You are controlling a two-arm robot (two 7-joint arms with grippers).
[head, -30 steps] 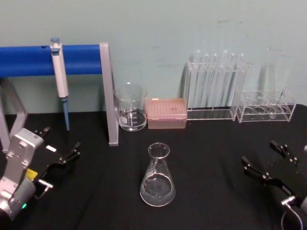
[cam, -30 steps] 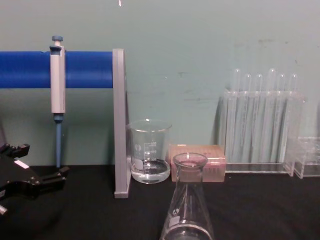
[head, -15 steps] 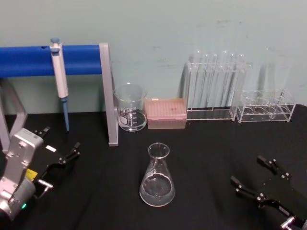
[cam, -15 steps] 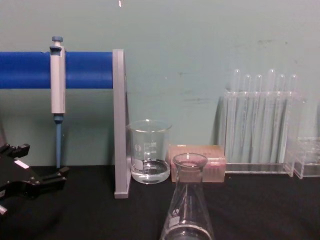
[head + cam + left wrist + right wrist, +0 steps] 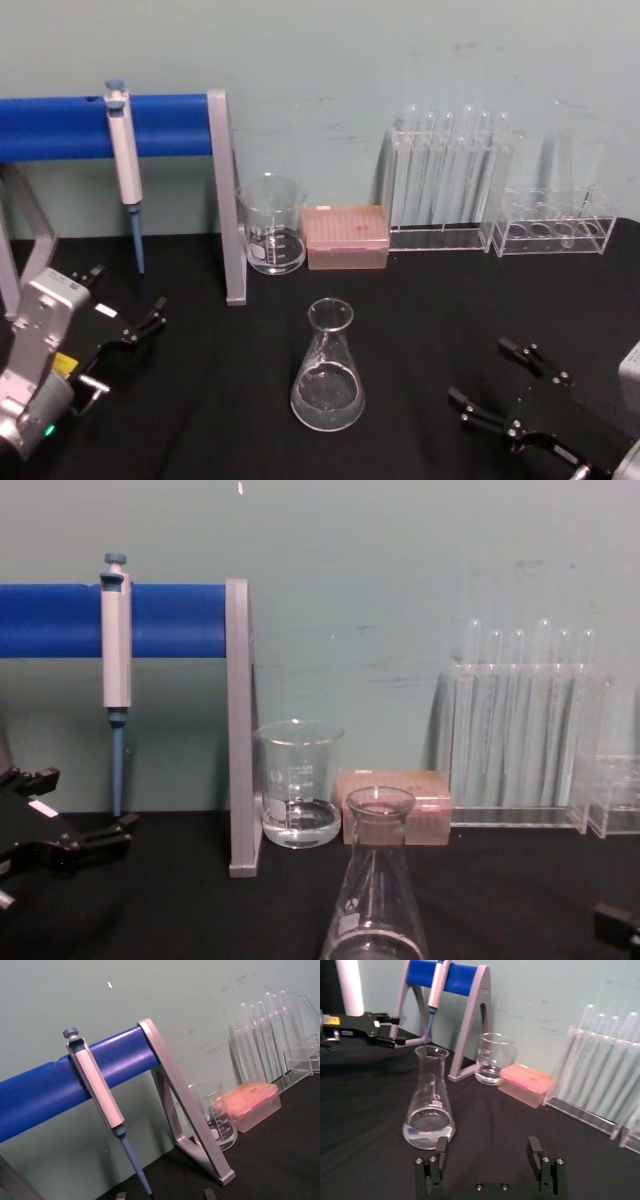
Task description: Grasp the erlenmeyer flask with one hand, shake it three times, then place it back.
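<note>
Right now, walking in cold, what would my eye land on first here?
Probably the erlenmeyer flask, standing alone mid-way across the black table with a little clear liquid in it. Next, the right gripper, open at the near right and pointed toward the flask but apart from it; the left gripper is parked, open, at the near left. At the back left, a bright blue bar holds a hanging pipette.

Pipette [image 5: 96, 1087] on blue bar [image 5: 30, 1097] (beaker [image 5: 220, 1110] nearby)
</note>
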